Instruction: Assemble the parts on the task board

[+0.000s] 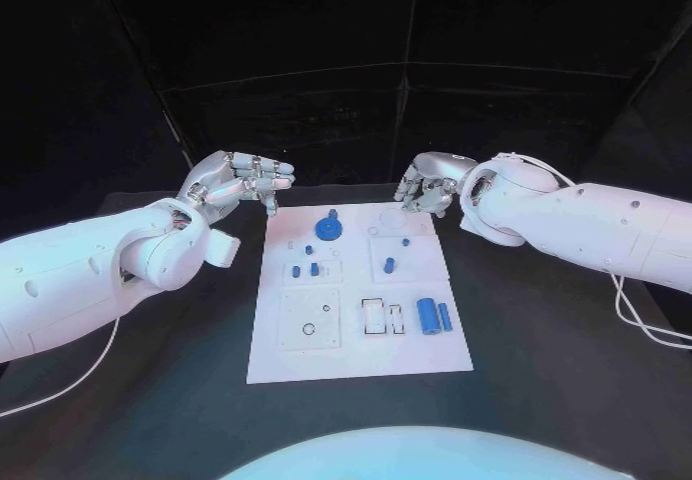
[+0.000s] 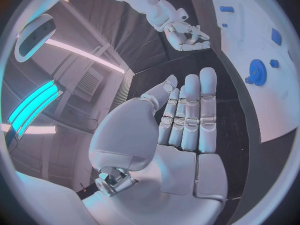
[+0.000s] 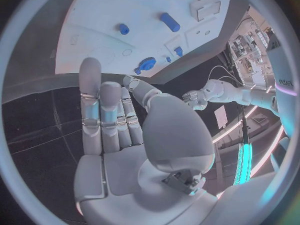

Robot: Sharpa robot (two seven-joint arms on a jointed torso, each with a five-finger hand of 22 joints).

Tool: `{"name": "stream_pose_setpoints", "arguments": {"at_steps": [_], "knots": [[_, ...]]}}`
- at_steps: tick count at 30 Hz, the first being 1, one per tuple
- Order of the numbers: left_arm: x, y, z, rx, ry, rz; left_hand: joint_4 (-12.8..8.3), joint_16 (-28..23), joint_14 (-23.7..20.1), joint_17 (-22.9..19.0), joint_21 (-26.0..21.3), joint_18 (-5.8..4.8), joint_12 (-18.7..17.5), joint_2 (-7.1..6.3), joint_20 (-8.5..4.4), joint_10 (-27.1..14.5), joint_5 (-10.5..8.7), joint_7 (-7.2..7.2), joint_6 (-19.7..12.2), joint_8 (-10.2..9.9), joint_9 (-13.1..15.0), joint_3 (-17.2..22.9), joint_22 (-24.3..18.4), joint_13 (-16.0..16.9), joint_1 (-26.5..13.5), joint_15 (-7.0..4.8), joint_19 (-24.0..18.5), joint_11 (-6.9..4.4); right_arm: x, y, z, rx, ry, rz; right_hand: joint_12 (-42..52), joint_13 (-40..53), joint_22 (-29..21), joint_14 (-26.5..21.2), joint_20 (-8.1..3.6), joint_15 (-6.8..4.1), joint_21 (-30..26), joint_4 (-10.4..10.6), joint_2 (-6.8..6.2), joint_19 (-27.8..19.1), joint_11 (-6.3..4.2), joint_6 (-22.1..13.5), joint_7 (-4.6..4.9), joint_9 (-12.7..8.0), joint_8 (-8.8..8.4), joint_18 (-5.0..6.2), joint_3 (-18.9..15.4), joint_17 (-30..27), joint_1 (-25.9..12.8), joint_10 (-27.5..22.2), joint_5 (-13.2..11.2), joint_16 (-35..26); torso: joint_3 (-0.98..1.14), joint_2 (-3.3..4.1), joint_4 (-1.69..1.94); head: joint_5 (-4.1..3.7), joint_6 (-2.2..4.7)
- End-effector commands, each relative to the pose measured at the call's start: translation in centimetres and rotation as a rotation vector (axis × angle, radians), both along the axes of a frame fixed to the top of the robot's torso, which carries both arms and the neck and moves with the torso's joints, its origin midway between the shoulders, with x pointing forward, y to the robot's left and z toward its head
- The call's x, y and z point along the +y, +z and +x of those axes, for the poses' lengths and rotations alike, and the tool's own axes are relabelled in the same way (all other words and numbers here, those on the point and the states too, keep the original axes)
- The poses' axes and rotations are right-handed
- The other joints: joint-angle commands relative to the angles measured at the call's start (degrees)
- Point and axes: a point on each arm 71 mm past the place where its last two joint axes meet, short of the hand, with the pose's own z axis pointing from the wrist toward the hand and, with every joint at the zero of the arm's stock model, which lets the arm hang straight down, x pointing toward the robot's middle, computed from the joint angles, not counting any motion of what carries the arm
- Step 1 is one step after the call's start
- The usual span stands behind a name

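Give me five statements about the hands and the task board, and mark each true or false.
1. The left hand holds nothing. True.
2. The right hand grips a blue part. False: it holds nothing.
3. The round blue part lies at the far end of the task board. True.
4. Both hands rest on the board. False: both are off its far edge.
5. The two long blue parts lie on the board's left side. False: they lie on its right side.

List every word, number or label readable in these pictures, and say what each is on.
No text can be read for certain.
Robot's body: dark lettering near the right wrist view's rim, too small and cut off to read.
Task board, blue parts and both hands: no markings seen.
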Motion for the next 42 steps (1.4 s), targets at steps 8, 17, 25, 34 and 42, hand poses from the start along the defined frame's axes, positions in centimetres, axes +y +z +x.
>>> {"name": "stream_pose_setpoints", "arguments": {"at_steps": [8,17,25,34,42], "knots": [[-0.5,0.4,-0.5,0.013,-0.009,-0.156,0.6,-0.2,-0.6,-0.2,-0.8,0.66,0.1,-0.01,0.10,-0.3,0.26,0.32,0.0,0.0,-0.1,-0.3,-0.4,-0.1,-0.7,0.08,-0.3,0.14,0.5,-1.2,-1.0,-0.017,0.055,-0.181,-0.1,-0.3,9.3,2.2,0.43,0.68,8.5,0.2,-1.08,0.2,0.70,-1.3,0.62,0.0,-0.91,-1.31,0.8,5.3,-0.5,-2.3,0.3,6.7,0.01,0.01,-0.11,0.44,0.68],[-0.3,0.4,-0.5,0.016,0.000,-0.166,0.9,-0.1,-0.7,-0.3,-1.1,0.67,0.2,-0.13,0.18,-0.5,0.26,0.34,-0.1,0.0,-0.1,-0.7,-0.7,-0.1,-1.0,0.13,-0.3,0.17,0.3,-2.7,-2.0,0.005,0.063,-0.208,-0.1,-0.3,11.4,1.8,0.79,1.01,10.9,0.4,-1.55,-0.8,1.10,-1.2,1.02,0.1,-0.81,-1.32,1.0,7.2,-0.7,-3.3,0.9,9.4,0.03,0.06,-0.05,0.10,1.07],[-0.3,0.4,-0.5,0.017,0.000,-0.167,1.1,0.0,-0.7,-0.3,-1.3,0.68,0.3,-0.09,0.21,-0.4,0.26,0.34,0.0,0.0,-0.2,-0.8,-0.9,0.0,-1.0,0.14,-0.2,0.16,0.2,-3.8,-2.8,0.009,0.071,-0.201,0.1,-0.3,12.2,1.7,0.93,1.05,11.8,0.5,-1.72,-1.2,1.13,-1.0,1.06,0.1,-0.78,-1.23,1.2,7.9,-0.7,-3.4,1.7,10.4,-0.04,-0.02,-0.07,0.11,1.11],[-0.2,0.4,-0.5,0.021,0.004,-0.163,1.1,0.0,-0.7,-0.4,-1.4,0.71,0.4,0.03,0.20,-0.4,0.27,0.33,0.0,0.0,-0.2,-0.8,-1.0,0.0,-0.9,0.11,-0.1,0.12,0.5,-4.4,-3.1,0.005,0.081,-0.181,0.1,-0.4,12.0,1.2,1.19,1.21,11.9,0.1,-2.04,-2.1,1.37,-1.3,1.35,0.0,-0.92,-0.94,1.7,7.6,-0.3,-4.1,2.1,10.5,0.05,0.05,-0.04,0.33,1.03],[-0.3,0.4,-0.4,0.023,0.005,-0.161,1.1,0.1,-0.8,-0.4,-1.5,0.72,0.4,0.09,0.20,-0.3,0.27,0.34,0.0,0.1,-0.2,-0.8,-1.1,0.0,-0.7,0.09,-0.1,0.11,0.8,-5.0,-3.0,0.020,0.086,-0.178,0.5,-0.3,13.4,1.2,1.41,1.19,13.2,-0.1,-1.40,-2.4,1.32,-1.0,1.28,0.1,-0.71,-0.93,2.7,8.4,0.3,-3.8,1.9,11.6,0.02,0.06,-0.11,0.28,0.77]]}}
